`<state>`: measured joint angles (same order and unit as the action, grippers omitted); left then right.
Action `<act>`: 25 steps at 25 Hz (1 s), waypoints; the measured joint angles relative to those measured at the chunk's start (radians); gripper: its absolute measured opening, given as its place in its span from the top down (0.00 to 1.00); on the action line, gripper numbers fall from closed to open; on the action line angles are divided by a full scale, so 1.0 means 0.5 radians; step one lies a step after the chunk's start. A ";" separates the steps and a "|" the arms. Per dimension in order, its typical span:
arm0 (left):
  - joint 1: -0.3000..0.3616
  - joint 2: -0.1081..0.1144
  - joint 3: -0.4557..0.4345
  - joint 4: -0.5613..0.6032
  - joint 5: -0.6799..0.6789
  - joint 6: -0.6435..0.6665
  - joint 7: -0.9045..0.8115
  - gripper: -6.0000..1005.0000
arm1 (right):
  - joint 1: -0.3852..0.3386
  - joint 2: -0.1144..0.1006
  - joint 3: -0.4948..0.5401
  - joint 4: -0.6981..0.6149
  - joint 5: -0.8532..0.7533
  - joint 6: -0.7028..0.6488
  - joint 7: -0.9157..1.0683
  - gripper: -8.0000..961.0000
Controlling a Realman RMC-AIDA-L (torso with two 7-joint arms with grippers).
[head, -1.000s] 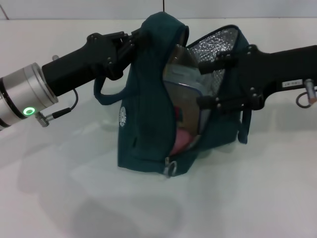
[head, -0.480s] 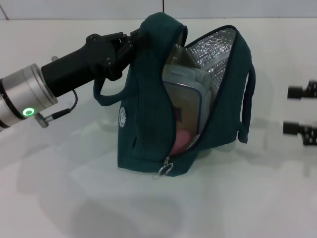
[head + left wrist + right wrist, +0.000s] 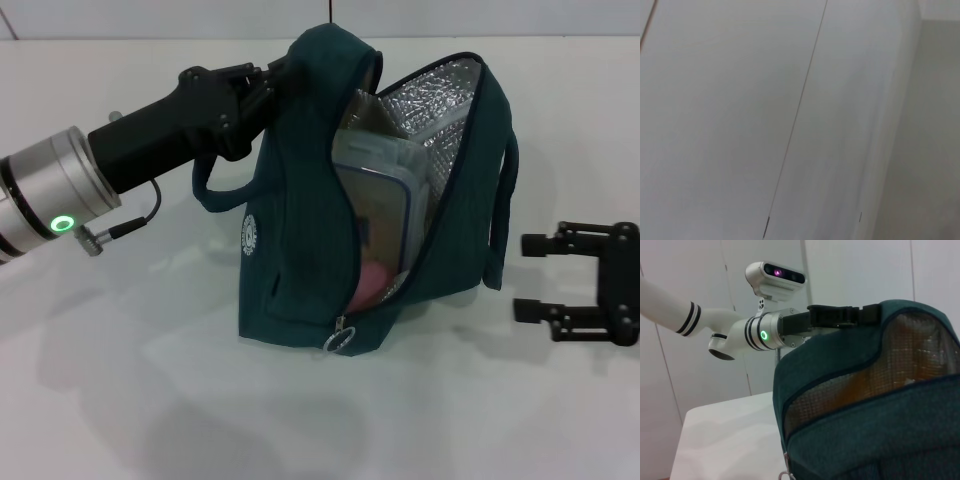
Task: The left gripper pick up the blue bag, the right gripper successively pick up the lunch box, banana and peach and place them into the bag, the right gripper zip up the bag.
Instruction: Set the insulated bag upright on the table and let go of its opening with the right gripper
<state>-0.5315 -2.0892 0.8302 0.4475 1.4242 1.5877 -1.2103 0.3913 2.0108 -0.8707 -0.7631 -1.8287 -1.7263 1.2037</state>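
Zipping comes next: the ring pull (image 3: 340,338) sits low on the blue bag (image 3: 300,260), left of the open, empty right gripper (image 3: 545,277) (the nearer arm), while the left gripper (image 3: 262,85) clamps the bag's top.

Up close, the blue bag (image 3: 840,365) fills the near side, its mouth gaping to show silver foil lining (image 3: 860,385) with something orange-yellow blurred inside. The left gripper (image 3: 840,316) clamps the bag's top edge; behind it run a silver wrist with a green light (image 3: 763,334) and a white arm (image 3: 675,310). A white camera head (image 3: 775,277) sits above
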 joint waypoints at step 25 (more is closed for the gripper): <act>-0.005 -0.003 0.007 -0.116 -0.058 -0.003 0.174 0.95 | 0.170 0.014 -0.216 0.339 0.086 0.281 -0.121 0.66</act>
<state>-0.5337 -2.0906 0.8334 0.3897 1.3954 1.5864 -1.1231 0.4765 2.0178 -0.9788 -0.5938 -1.7856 -1.5857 1.1433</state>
